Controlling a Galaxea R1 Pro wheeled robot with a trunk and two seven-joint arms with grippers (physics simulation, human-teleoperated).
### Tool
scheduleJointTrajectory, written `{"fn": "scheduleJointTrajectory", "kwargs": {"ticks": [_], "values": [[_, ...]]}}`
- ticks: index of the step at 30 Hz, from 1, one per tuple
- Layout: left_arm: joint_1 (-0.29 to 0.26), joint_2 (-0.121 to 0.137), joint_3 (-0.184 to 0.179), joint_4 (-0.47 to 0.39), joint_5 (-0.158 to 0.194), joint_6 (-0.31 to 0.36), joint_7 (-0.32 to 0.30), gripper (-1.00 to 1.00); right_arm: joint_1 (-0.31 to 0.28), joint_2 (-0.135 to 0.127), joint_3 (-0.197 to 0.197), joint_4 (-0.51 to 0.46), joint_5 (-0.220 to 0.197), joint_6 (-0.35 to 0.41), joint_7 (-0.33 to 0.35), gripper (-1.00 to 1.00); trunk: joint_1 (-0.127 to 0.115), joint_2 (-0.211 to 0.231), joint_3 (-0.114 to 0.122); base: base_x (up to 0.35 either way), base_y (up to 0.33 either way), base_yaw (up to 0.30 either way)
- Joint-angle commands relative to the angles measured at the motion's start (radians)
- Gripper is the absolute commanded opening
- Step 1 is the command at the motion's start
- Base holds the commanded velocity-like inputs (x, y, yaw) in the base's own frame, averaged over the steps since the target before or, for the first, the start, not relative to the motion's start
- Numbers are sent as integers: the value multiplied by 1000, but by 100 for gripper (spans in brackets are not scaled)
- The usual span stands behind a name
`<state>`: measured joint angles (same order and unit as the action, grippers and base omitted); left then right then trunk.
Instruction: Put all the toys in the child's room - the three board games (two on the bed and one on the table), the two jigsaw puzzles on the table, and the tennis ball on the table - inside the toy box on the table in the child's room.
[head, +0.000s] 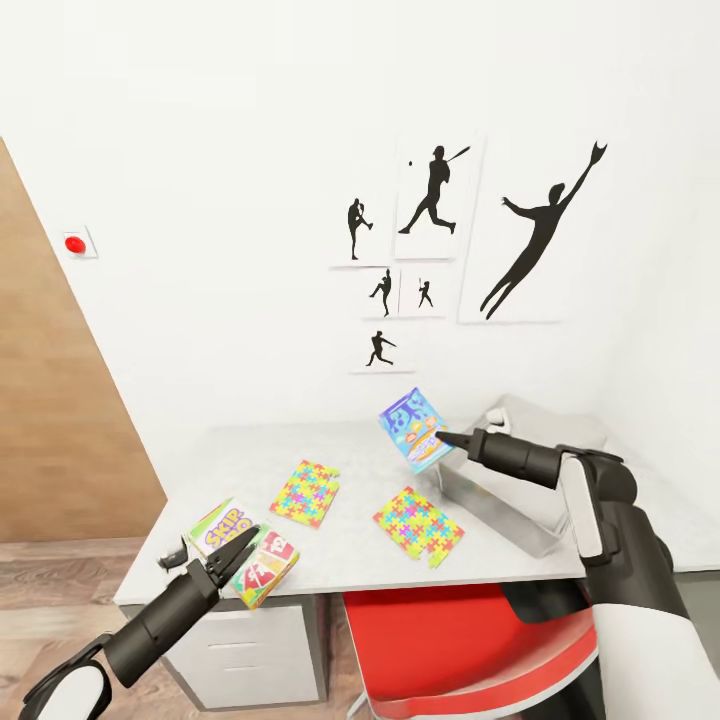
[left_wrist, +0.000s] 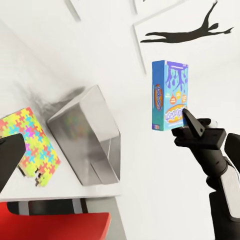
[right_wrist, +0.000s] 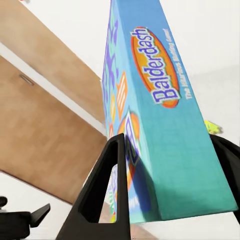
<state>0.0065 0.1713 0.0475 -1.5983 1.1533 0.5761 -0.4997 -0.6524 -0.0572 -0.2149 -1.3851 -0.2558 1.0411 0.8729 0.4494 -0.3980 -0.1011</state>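
My right pincer (head: 447, 437) is clamped on the blue board game (head: 415, 428), the "Balderdash" box, one finger (right_wrist: 102, 192) on each broad face. I hold it up off the table (head: 360, 570), tilted, just at the 9 o'clock edge of the toy box (head: 530, 520); from my left wrist cam the box (left_wrist: 170, 95) hangs clear in the air w/ the grey bin (left_wrist: 90, 140) beside it, not touching.

My left pincer (head: 232, 557) sits low at approx 7 o'clock in head view, fingers spread apart, tips right over another board game at the table's near corner: the yellow-green Skip-Bo box (head: 220, 525) w/ red print (head: 265, 570). Can't tell if my fingertips touch it.

Two jigsaw puzzles lie flat on the tabletop btwn my arms: one (head: 308, 493) toward 9 o'clock of centre, the other (head: 418, 524) just beside the toy box's near wall, also seen on left wrist cam (left_wrist: 31, 145).

Red chair (head: 450, 640) is tucked under the table at 6 o'clock. Wall behind carries black baseball-player prints (head: 540, 230). A wood door (head: 50, 420) stands at 9 o'clock, w/ a small red button (head: 75, 243) on the wall next to it.
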Motion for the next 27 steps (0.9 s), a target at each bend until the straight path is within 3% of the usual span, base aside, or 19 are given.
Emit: {"fn": "scheduleJointTrajectory", "kwargs": {"ticks": [1,12,27], "values": [[5,5,7,-1,5,5,-5,100,-1,2,5,-2,8,6,13,-100,1,-2,-2,0,0,0],[56,23,67,2,-3,-4,-45,100,0,9,68,-10,18,6,41,-100,1,-2,-2,0,0,0],[59,25,74,9,-3,-5,-48,100,0,10,77,-14,21,6,45,-100,1,-2,-2,0,0,-14]]}}
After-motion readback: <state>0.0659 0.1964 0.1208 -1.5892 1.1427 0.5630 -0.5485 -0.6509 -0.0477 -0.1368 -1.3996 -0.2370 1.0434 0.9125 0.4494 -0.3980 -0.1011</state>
